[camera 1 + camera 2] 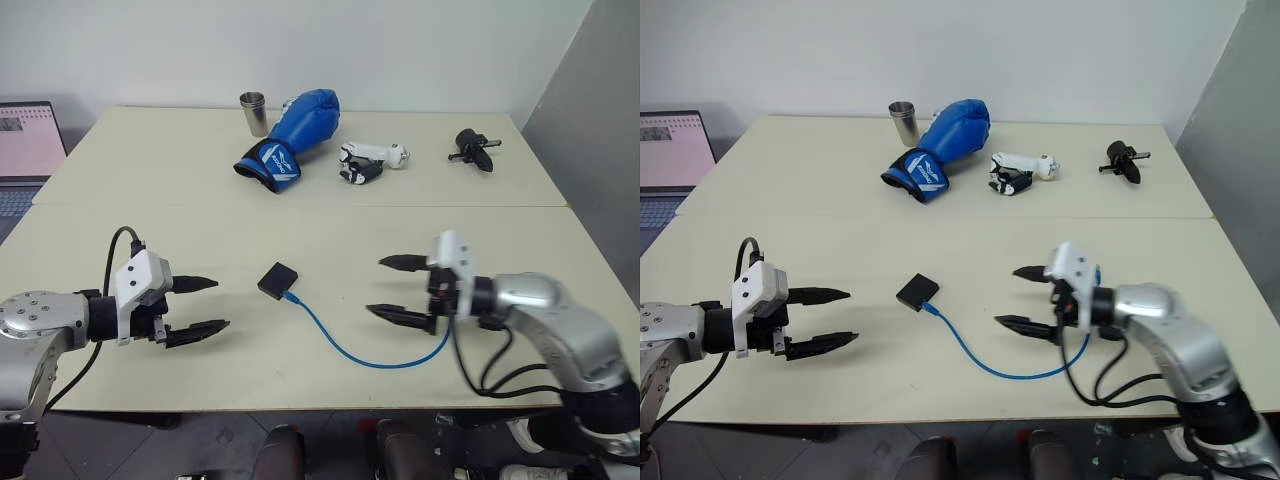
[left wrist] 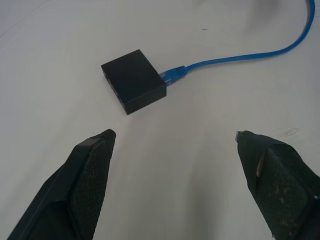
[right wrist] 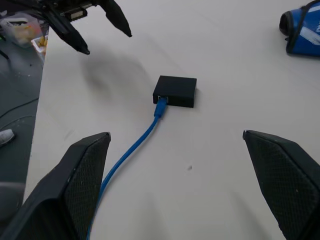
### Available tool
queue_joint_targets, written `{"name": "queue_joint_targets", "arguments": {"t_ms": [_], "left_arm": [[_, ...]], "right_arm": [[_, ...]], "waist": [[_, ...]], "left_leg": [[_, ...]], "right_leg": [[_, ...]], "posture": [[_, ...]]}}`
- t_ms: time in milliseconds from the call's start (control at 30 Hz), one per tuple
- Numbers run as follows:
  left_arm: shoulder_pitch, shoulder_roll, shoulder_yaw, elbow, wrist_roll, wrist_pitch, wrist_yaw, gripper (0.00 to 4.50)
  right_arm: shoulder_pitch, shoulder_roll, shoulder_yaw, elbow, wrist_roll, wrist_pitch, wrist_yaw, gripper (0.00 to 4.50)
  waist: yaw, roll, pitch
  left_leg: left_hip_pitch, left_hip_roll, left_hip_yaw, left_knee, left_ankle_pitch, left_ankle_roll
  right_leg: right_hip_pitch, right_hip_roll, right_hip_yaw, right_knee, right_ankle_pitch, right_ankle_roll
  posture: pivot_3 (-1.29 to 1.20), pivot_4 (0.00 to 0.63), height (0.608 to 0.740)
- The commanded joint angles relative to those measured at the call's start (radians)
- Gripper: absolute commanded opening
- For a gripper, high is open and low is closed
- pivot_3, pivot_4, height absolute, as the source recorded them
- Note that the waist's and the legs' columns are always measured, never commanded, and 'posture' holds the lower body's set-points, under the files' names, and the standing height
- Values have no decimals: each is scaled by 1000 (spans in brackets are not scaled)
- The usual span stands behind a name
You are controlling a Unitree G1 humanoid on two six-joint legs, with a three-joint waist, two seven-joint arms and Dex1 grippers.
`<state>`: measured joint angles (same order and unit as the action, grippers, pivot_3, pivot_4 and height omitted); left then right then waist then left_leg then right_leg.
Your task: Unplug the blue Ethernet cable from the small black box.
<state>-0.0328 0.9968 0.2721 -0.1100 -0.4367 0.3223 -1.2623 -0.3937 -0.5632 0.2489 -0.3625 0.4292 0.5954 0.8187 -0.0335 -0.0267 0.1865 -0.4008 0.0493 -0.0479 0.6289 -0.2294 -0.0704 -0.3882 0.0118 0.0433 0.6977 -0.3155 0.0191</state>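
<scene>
The small black box (image 1: 278,280) lay flat on the cream table (image 1: 150,180), and everything else is placed from it. The blue Ethernet cable (image 1: 345,345) was plugged into the box's near-right edge and ran away from it in a shallow curve along the table toward the right gripper (image 1: 398,288), passing under that gripper's lower finger. The right gripper hovered to the right of the box, well apart from it, jaws spread wide and holding nothing, its fingers pointing toward the box. The left gripper (image 1: 200,305) hovered to the left of the box and slightly nearer the table's front edge, also apart from it, jaws released and empty, aimed at the box. Bare tabletop lay between each gripper and the box. Far behind the box stood a metal cup (image 1: 254,113), a blue boxing glove (image 1: 292,135), a black-and-white gadget (image 1: 368,161) and, farther right, a black knobbed tool (image 1: 473,149). A laptop (image 1: 25,145) sat beyond the table's left edge.
</scene>
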Motion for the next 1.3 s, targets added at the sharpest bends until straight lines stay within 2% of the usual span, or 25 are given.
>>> {"name": "queue_joint_targets", "arguments": {"t_ms": [33, 233, 467, 500, 567, 800, 967, 1100, 1233, 1300], "left_arm": [[-13, 29, 10, 4, 2, -31, -30, 4147], [-14, 35, 13, 3, -3, -28, -41, 4147], [-8, 39, 17, -7, -7, -20, -39, 4147], [-8, 38, 18, -9, -8, -19, -38, 4147], [-7, 37, 18, -10, -9, -17, -35, 4147], [-18, 27, 9, -10, -6, -1, -16, 4147], [-29, 13, 4, 0, -8, 15, 13, 4147], [-43, -20, 8, 30, -39, 60, 32, 4147], [-60, -49, 7, 67, -74, 124, 43, 4147], [-90, -79, 10, 72, -137, 223, 64, 4147]], "right_arm": [[-76, 128, 129, 110, -134, -2, -105, 4498], [-129, 334, 243, 255, -239, 38, -215, 4498], [-148, 451, 282, 373, -329, 19, -281, 4498], [-149, 460, 282, 383, -336, 18, -286, 4209], [-149, 477, 285, 402, -352, 10, -295, 4047], [-137, 516, 306, 439, -407, -16, -308, 2313], [-156, 532, 275, 468, -434, -51, -326, 1082], [-169, 495, 254, 461, -449, -114, -302, 191], [-180, 409, 245, 420, -472, -192, -253, 93], [-181, 332, 249, 383, -510, -305, -228, 93]], "waist": [[0, 0, 0], [0, 0, 0], [0, 0, 0], [0, 0, 0], [-1, 0, 0], [-3, 0, 0], [-7, 0, 0], [-8, 0, 0], [-5, -1, 0], [-3, 0, 0]], "left_leg": [[0, 0, 0, 0, 0, 0], [0, 0, 0, 0, 0, 0], [0, 0, 0, 0, 0, 0], [0, 0, 0, 0, 0, 0], [0, 1, 0, 0, 0, 0], [1, 1, 0, 0, 0, 0], [1, 1, 0, 0, 0, 0], [1, 1, 0, 0, 0, 0], [0, 1, 0, 0, 0, 0], [0, 1, 0, 0, 0, 0]], "right_leg": [[0, 0, 0, 0, 0, 0], [-1, 0, 0, 1, 3, -5], [-1, 0, -1, 1, 3, -5], [-1, 0, -1, 1, 3, -5], [-1, 1, -1, 1, 3, -5], [-1, 1, -1, 1, 3, -5], [-1, 1, -1, 1, 3, -5], [-1, 1, -1, 1, 3, -5], [-1, 1, -2, 1, 3, -5], [-1, 1, -2, 1, 3, -5]], "posture": [[0, 150, 740], [0, 150, 740], [0, 150, 740], [0, 150, 740], [0, 150, 740], [0, 150, 740], [0, 150, 740], [0, 150, 740], [0, 150, 740], [0, 150, 740]]}}
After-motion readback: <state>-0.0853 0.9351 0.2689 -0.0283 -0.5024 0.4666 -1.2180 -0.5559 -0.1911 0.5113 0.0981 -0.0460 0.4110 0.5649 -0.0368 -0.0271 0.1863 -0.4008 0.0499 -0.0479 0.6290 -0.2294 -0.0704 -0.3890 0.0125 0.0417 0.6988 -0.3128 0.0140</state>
